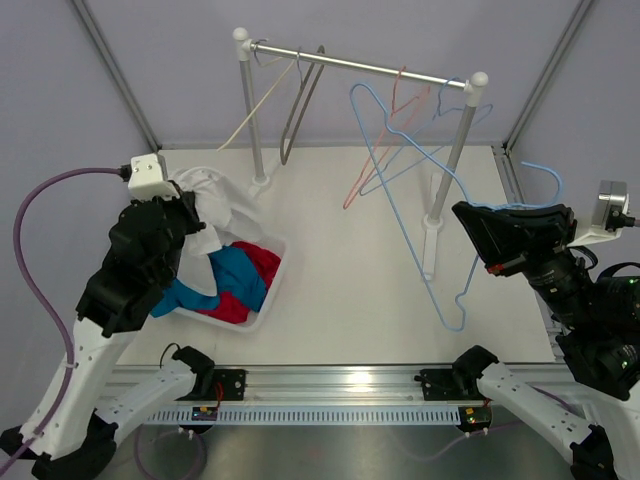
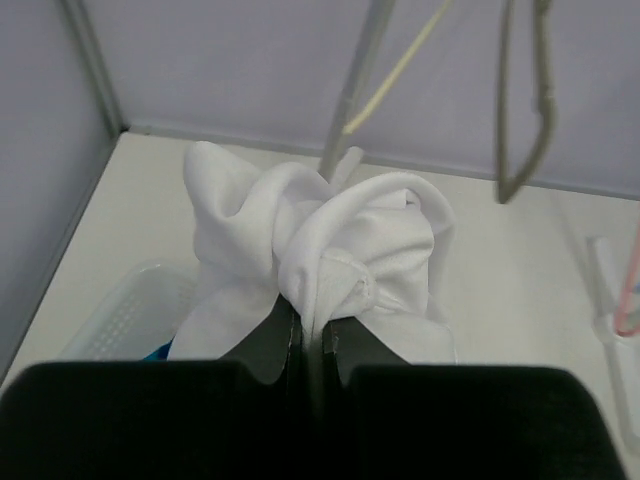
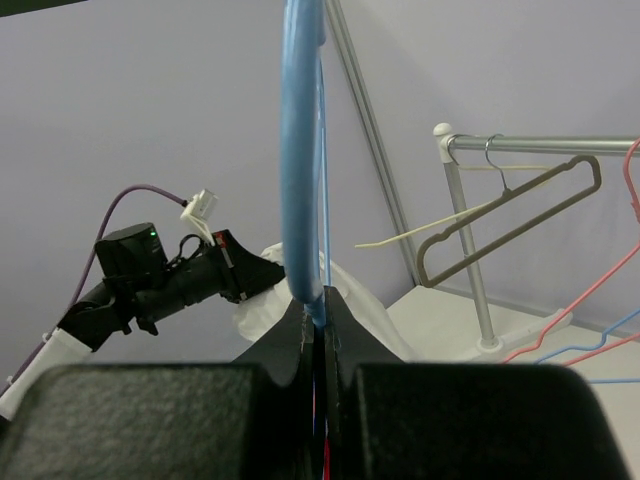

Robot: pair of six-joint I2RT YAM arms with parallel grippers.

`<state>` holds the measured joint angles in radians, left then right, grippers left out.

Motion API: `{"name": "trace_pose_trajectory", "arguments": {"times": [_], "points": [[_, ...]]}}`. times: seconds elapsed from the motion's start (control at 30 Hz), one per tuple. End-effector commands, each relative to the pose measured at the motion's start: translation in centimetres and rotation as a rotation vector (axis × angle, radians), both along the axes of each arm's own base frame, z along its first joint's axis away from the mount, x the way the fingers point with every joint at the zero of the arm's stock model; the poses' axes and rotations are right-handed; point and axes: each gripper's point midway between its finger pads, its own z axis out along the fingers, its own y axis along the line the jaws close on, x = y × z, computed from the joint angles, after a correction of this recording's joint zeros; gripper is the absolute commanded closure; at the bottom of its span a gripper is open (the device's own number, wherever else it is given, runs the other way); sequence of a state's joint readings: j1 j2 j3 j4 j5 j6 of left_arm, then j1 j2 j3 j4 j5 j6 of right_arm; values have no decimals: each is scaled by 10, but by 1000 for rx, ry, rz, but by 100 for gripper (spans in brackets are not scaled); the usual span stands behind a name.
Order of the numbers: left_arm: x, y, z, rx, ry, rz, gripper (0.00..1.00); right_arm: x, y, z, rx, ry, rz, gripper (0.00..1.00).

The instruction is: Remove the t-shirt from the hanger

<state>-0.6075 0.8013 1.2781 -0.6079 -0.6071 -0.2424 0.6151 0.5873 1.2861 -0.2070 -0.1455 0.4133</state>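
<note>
The white t-shirt [image 2: 330, 230] hangs bunched from my left gripper [image 2: 312, 322], whose jaws are shut on a fold of it. Seen from above, the t-shirt [image 1: 218, 200] sits at the left, over the far end of the basket, with the left gripper [image 1: 197, 218] partly buried in the cloth. My right gripper [image 3: 322, 297] is shut on the thick blue hanger [image 3: 300, 150]. In the top view that gripper [image 1: 468, 218] is at the right, and the hanger's hook [image 1: 556, 185] curls behind it. The t-shirt is off the hanger.
A white basket [image 1: 268, 300] at front left holds blue and red clothes [image 1: 240, 275]. A rail [image 1: 360, 65] on two posts spans the back, carrying a grey-beige hanger [image 1: 300, 100], a pink hanger [image 1: 385, 140] and a thin blue one. The right post's foot [image 1: 430, 250] stands near my right gripper.
</note>
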Motion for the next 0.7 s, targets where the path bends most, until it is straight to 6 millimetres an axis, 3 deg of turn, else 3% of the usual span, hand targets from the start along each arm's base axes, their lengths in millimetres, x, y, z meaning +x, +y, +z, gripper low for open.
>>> {"name": "trace_pose_trajectory", "arguments": {"times": [0.0, 0.03, 0.17, 0.3, 0.37, 0.47, 0.5, 0.6, 0.67], "points": [[17, 9, -16, -21, 35, 10, 100, -5, 3, 9, 15, -25, 32, 100], [20, 22, -13, -30, 27, 50, 100, -5, 4, 7, 4, -16, 36, 100], [11, 29, 16, -55, -34, 42, 100, -2, 8, 9, 3, -15, 43, 100], [10, 25, -8, -54, 37, 22, 100, 4, 17, 8, -2, -8, 68, 100], [-1, 23, -15, -98, 43, 12, 100, 9, 23, 6, -11, 3, 75, 100], [-20, 29, 11, -137, -35, 5, 100, 13, 26, 6, -19, 9, 77, 100], [-31, 37, 37, -153, -95, 22, 100, 15, 27, 6, -22, 11, 77, 100], [-46, 47, 64, -143, -136, 44, 100, 17, 29, 7, -17, 9, 82, 100], [-47, 50, 65, -131, -124, 53, 100, 19, 31, 7, -16, 12, 83, 100]]}}
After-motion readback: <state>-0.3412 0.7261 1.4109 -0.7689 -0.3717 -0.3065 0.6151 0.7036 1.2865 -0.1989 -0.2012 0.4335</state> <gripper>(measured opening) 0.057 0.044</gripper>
